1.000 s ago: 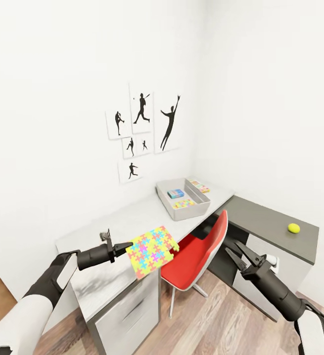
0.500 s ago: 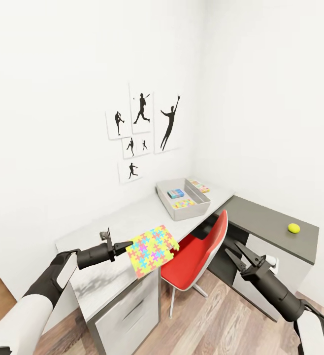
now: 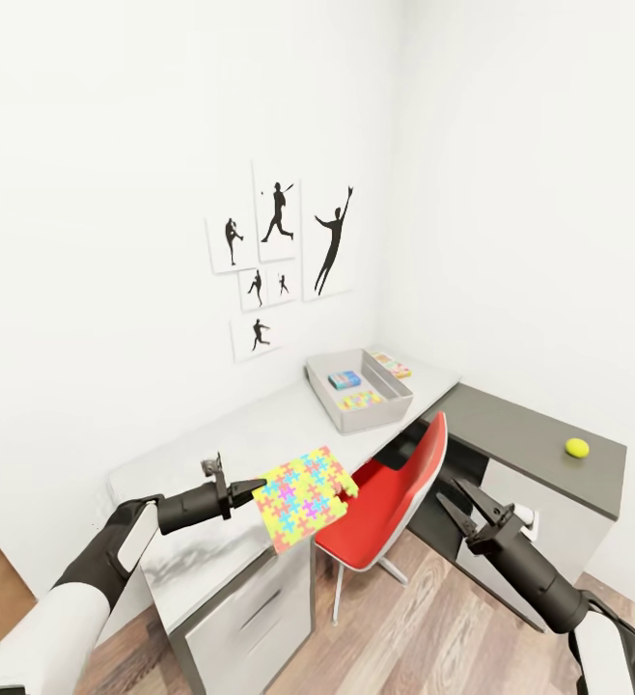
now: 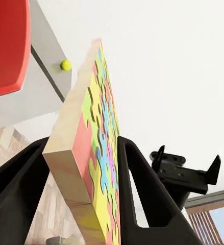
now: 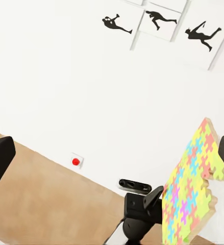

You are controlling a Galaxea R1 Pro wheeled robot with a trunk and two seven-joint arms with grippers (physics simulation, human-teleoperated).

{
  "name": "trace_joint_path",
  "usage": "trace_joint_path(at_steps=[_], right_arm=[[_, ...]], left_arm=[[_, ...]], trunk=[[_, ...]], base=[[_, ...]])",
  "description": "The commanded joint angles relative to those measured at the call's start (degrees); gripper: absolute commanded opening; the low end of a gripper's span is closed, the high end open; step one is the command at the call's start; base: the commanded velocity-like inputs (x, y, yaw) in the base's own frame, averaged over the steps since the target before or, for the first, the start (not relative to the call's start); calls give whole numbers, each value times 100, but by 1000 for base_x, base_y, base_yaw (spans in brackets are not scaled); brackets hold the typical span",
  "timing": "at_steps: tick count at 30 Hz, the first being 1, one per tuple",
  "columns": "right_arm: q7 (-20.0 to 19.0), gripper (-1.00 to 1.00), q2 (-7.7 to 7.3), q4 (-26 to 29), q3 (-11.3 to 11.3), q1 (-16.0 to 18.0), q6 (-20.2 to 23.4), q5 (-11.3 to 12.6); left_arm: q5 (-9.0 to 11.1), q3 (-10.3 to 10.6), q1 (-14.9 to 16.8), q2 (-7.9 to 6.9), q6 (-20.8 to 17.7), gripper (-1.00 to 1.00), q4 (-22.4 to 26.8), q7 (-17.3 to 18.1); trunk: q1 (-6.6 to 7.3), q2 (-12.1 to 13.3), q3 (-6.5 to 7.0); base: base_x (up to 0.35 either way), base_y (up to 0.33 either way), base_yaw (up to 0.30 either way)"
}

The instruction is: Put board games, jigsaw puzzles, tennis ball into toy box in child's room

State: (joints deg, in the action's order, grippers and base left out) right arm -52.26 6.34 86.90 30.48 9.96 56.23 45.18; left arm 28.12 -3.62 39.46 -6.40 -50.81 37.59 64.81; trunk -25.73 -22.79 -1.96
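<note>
Since a second ago the left gripper [image 3: 245, 490] has sunk slightly, carrying the jigsaw puzzle [image 3: 306, 488] clamped by one edge above the table [image 3: 260, 430], flat for sliding into the toy box [image 3: 358, 391] farther along, while the right gripper [image 3: 462, 506] hangs spread and empty.

Both arms had white upper shells, a white panel at the left elbow, and matte black forearms tapering to a black wrist. The left pincer [image 3: 248, 490] and right pincer [image 3: 461, 501] were black, each with two slim, pointed fingers
</note>
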Motion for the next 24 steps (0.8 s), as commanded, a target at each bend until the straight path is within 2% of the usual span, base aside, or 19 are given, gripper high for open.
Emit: trace_joint_path(at_steps=[1, 7, 13, 24], right_arm=[[-13, 100, 1, -32, 12, 0, 21, -24], [-3, 100, -26, -225, 19, -28, -14, 2], [-16, 100, -30, -418, 20, -29, -15, 16], [34, 100, -36, -674, 22, -29, -9, 17]], left_arm=[[17, -4, -3, 14, -13, -100, -2, 9], [18, -7, -49, 62, 187, -100, -6, 0], [18, -6, -52, 65, 219, -100, -6, 6], [27, 2, -52, 82, 220, -100, -5, 14]], trunk=[[-5, -13, -13], [-5, -13, -13], [-5, -13, -13], [-5, -13, -13]], base=[[132, 0, 0], [171, 0, 0], [199, 0, 0], [13, -76, 0]])
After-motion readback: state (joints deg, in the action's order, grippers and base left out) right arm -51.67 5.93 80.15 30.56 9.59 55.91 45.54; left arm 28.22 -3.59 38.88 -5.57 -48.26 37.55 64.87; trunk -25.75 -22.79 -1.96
